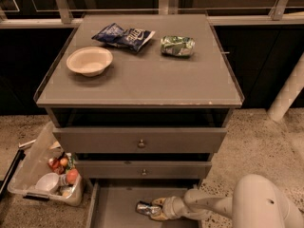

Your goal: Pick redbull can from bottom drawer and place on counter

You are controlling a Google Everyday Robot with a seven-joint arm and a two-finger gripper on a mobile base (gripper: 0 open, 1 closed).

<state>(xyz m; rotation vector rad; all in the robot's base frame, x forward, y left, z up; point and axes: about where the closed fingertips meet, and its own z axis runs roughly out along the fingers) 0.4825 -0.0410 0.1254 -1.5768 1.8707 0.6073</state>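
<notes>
The redbull can (142, 208) lies on its side on the grey floor of the open bottom drawer (114, 204), at the bottom of the camera view. My gripper (156, 209) reaches in from the right, low in the drawer, right against the can's right end. The white arm (213, 204) runs behind it to the lower right. The counter (147, 82) is the flat grey top of the cabinet above.
On the counter stand a cream bowl (89, 61) at the left, a blue chip bag (123, 34) and a green drink can on its side at the back. The two knobbed drawers are shut. A plastic bin of items (45, 182) sits on the floor to the left. A white post (287, 91) stands to the right.
</notes>
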